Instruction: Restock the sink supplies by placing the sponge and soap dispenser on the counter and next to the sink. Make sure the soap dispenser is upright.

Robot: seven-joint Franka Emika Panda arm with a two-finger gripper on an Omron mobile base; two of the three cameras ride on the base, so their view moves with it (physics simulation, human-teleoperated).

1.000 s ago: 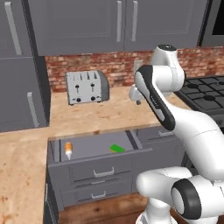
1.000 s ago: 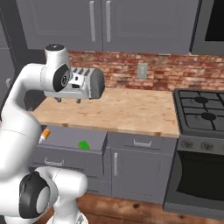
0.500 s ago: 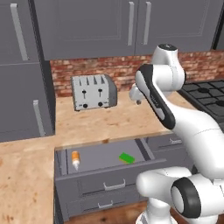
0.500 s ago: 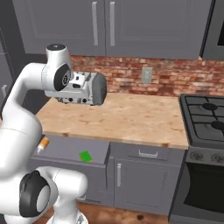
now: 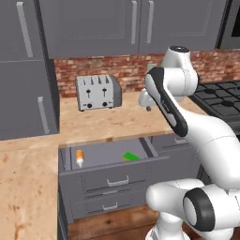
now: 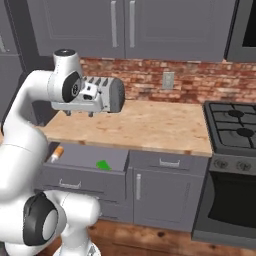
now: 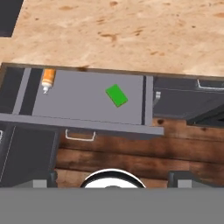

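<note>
The gripper (image 5: 148, 104) is held high above the counter (image 5: 117, 124), its fingers (image 7: 183, 178) spread wide apart and nothing gripped between them. Below it an open drawer (image 7: 87, 122) is seen under the counter's front edge. The sponge (image 7: 117, 96) is laid flat on the drawer floor, right of the middle. The soap dispenser (image 7: 47, 80) is laid on its side in the back left corner, well apart from the sponge. A toaster (image 5: 97, 92) is stood at the counter's back edge, by the brick wall (image 5: 126, 73)

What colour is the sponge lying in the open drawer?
Bright green; the sponge shows best in the hand view.
</note>
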